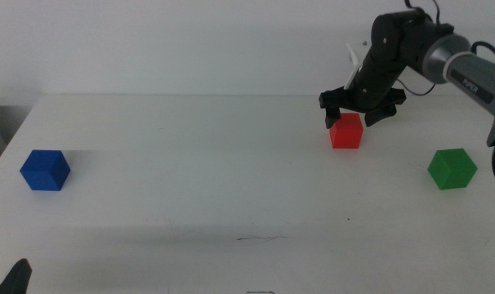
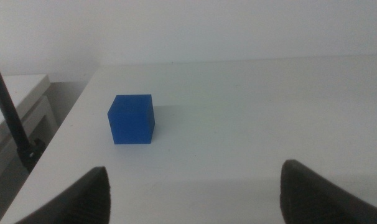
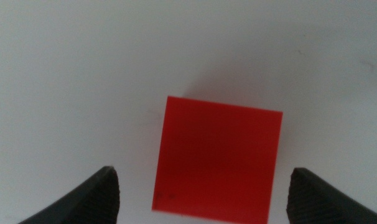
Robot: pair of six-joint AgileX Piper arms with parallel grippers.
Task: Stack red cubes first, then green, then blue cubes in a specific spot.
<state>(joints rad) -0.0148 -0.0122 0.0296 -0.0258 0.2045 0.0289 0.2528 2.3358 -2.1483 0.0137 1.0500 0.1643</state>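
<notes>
The red cube [image 1: 346, 131] rests on the white table right of centre; the right wrist view shows it [image 3: 217, 158] from above, between the two jaws. My right gripper [image 1: 360, 113] hovers open just above and behind it, jaws spread wider than the cube. The green cube [image 1: 452, 169] lies at the far right. At the far left is the blue cube [image 1: 45, 170], also in the left wrist view [image 2: 132, 119], ahead of my open left gripper [image 2: 195, 196], which waits at the bottom left corner [image 1: 15, 278]. A thin dark scribbled line marks the spot [image 1: 260, 238] near the front edge.
The table's left edge [image 2: 64, 121] drops off beside the blue cube, with a white shelf [image 2: 20, 109] and a dark pole [image 2: 11, 124] beyond it. A white wall backs the table.
</notes>
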